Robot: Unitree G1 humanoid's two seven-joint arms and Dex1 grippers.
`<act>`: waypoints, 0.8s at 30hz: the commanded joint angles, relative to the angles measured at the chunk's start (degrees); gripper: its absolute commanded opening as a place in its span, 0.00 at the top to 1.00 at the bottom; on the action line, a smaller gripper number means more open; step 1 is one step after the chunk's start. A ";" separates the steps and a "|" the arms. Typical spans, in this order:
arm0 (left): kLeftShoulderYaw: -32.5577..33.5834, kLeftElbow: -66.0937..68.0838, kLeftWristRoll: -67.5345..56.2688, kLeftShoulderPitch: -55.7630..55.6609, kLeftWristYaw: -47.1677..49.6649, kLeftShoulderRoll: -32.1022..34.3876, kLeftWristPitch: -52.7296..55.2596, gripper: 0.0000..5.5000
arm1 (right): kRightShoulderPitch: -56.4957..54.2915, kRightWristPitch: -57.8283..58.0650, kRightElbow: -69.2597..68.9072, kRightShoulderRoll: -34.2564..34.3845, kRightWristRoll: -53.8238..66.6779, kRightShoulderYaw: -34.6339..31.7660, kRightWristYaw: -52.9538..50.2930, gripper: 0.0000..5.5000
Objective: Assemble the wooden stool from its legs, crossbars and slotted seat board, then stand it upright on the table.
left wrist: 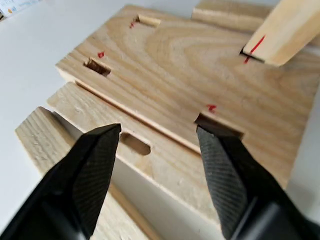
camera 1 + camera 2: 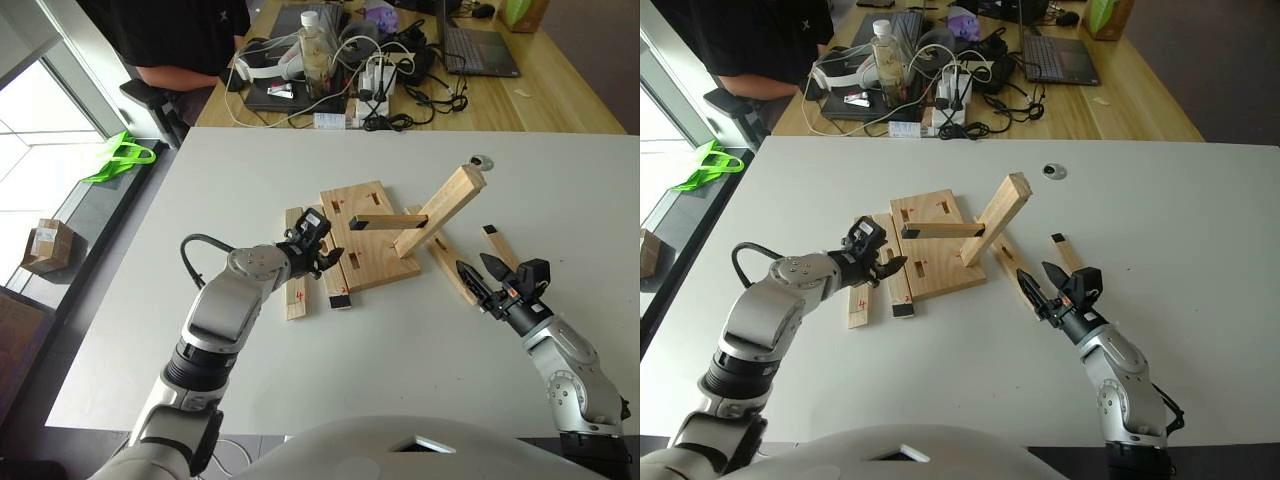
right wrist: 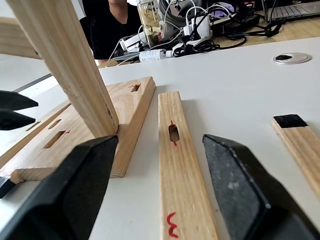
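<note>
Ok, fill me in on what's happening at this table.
A two-armed robot is partway through building a wooden stool. The seat board lies flat on the white table, with one leg standing in a slot and a crossbar sticking out of that leg. The left gripper hangs open over the loose pieces by the board's left edge. The right gripper hangs open over a loose leg. Neither holds anything.

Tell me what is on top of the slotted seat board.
One leg stands tilted in a slot of the seat board, with a crossbar jutting from it over the board. How deep the leg's end sits in its slot is covered by the leg itself.
</note>
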 commanded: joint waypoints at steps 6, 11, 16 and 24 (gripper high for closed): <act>-11.48 -0.47 5.82 1.82 -6.57 11.92 -3.81 0.49 | -0.15 -0.65 -0.19 0.72 -0.15 -0.61 -0.85 0.42; -7.18 -1.77 6.79 2.18 -7.00 16.28 -4.38 0.49 | -0.06 -0.91 0.04 0.84 -0.28 -0.89 -0.92 0.42; -0.74 -3.01 5.65 3.92 -3.88 12.78 -3.30 0.49 | -0.35 -0.78 0.18 0.48 -0.43 -0.86 -0.66 0.42; 18.04 -2.86 -0.76 10.56 11.06 -10.39 4.64 0.44 | 0.58 -0.68 -0.35 0.55 -0.59 -0.71 -0.93 0.42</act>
